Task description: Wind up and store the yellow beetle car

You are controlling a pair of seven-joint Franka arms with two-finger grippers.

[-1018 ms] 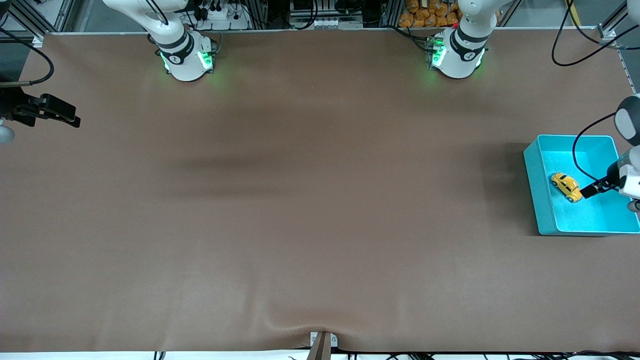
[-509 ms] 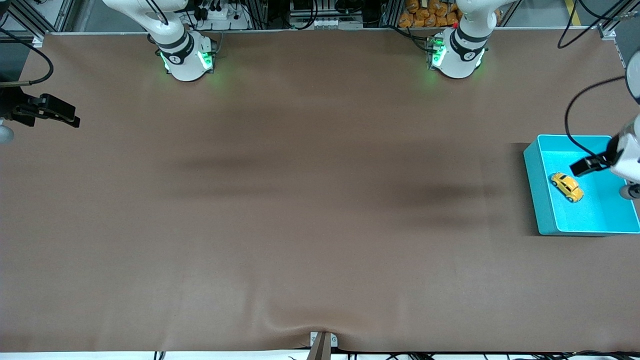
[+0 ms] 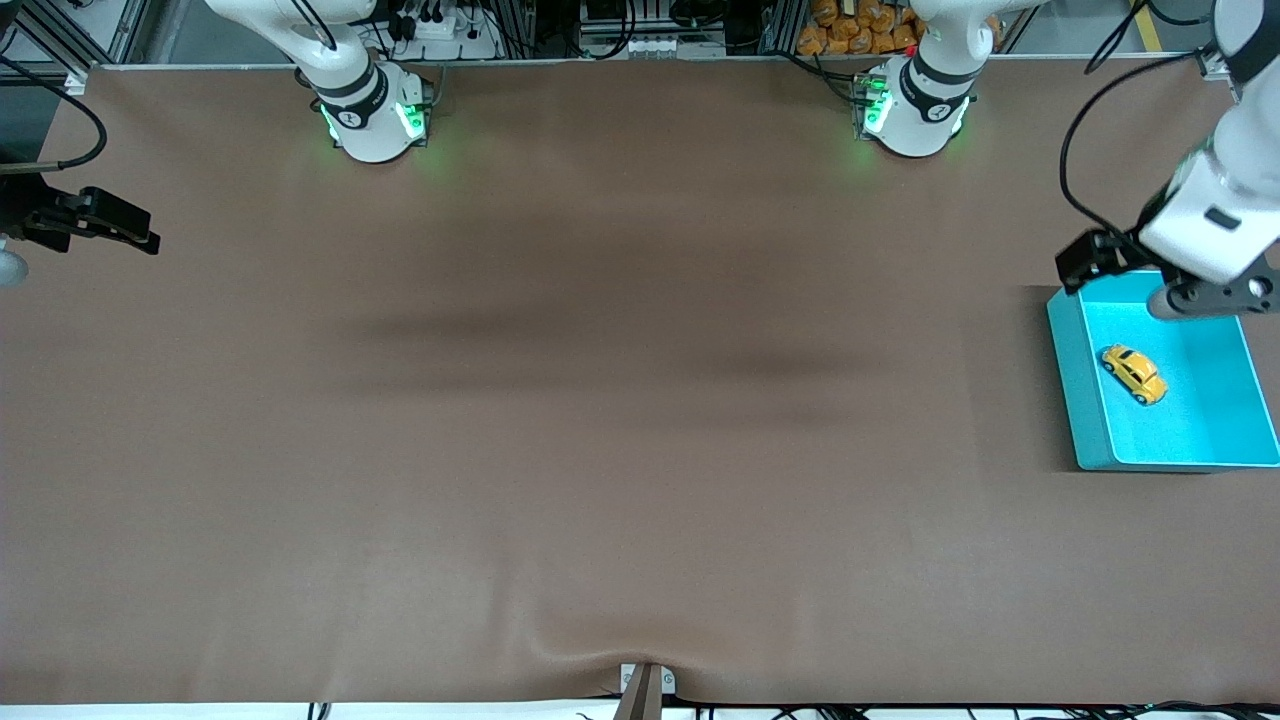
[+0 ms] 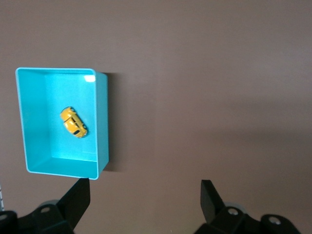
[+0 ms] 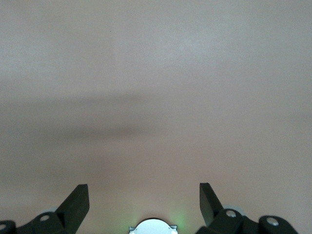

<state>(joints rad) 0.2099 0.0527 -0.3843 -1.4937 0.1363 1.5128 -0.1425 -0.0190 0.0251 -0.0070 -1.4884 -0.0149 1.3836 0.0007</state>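
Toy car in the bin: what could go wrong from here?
1. The yellow toy car lies loose in the turquoise bin; if wound, it might roll against a wall.
2. The left end effector, open and empty, hangs over the bin's edge; a low sweep could nudge the bin.
3. The right end effector waits open at the table's other end, so little risk there.

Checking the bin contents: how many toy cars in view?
1. The yellow beetle car lies inside the turquoise bin at the left arm's end of the table, free of both grippers. Nothing seems hidden.
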